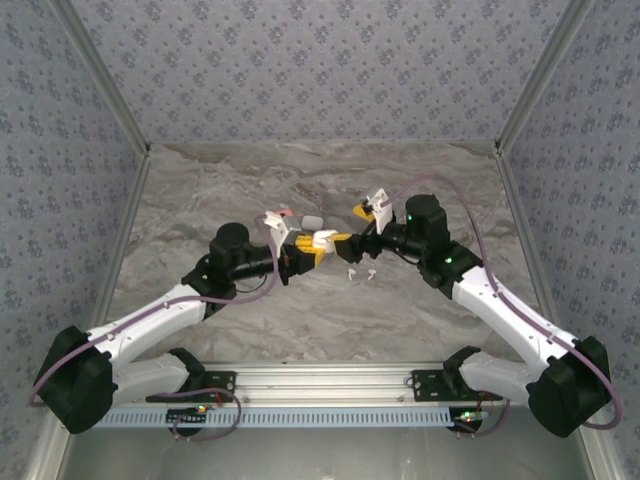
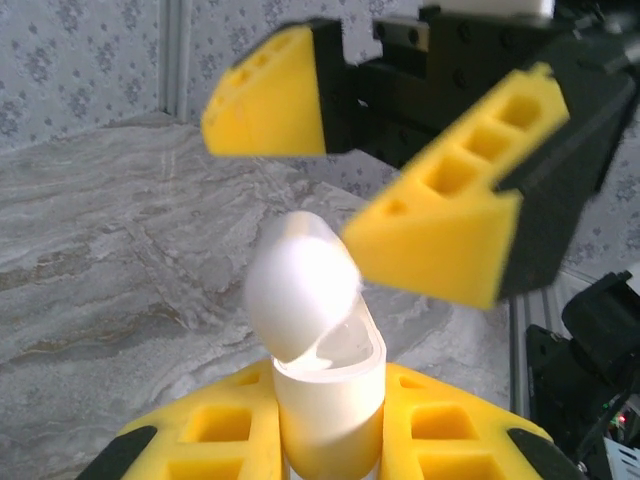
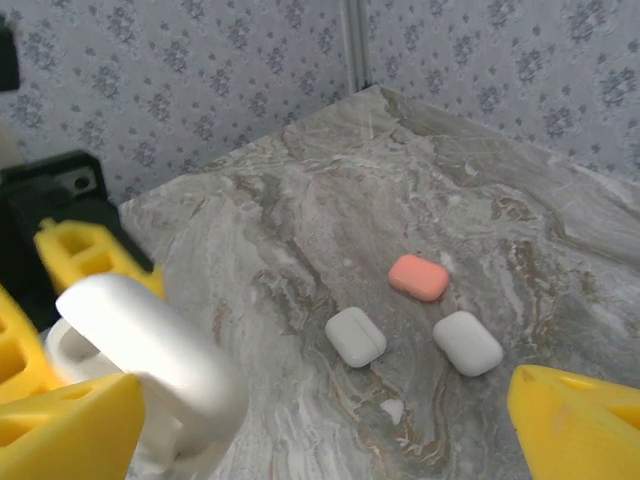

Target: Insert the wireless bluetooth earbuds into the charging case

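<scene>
From above, the left gripper [image 1: 303, 250] and right gripper [image 1: 352, 243] meet over the middle of the marble table [image 1: 200, 190], with the white charging case [image 1: 322, 240] between them. Two white earbuds [image 1: 352, 272] lie loose on the table just beside the right gripper, outside the case.

The left wrist camera shows what is too small to read from above. The left gripper's yellow fingers pinch the case body upright with its lid [image 2: 300, 285] swung open, and the right gripper's fingers are spread wide, with the tip of just one at the lid.

The right wrist view confirms that spread. It also shows a coral case [image 3: 418, 277] and two closed white cases [image 3: 355, 336] lying well apart from the held one.
</scene>
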Controlling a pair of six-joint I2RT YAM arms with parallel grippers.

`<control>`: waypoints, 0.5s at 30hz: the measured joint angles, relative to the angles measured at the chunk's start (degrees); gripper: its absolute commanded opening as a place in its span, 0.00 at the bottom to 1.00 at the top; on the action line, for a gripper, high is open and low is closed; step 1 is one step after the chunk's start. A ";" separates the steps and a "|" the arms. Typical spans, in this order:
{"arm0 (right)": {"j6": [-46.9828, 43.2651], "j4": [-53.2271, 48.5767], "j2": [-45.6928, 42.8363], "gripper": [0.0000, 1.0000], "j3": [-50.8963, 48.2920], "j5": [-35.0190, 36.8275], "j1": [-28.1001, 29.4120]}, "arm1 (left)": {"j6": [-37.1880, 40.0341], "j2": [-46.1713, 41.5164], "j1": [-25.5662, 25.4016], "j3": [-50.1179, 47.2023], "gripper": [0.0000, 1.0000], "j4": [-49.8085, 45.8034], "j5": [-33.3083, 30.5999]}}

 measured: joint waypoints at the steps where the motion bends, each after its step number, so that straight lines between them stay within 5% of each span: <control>1: 0.00 -0.02 0.26 0.96 0.42 0.31 -0.09 | 0.09 -0.02 -0.20 -0.02 0.00 -0.11 0.42; 15: 0.11 -4.22 -3.56 0.98 1.55 2.19 -1.53 | 1.40 -2.91 -0.61 -1.86 0.00 -0.37 0.61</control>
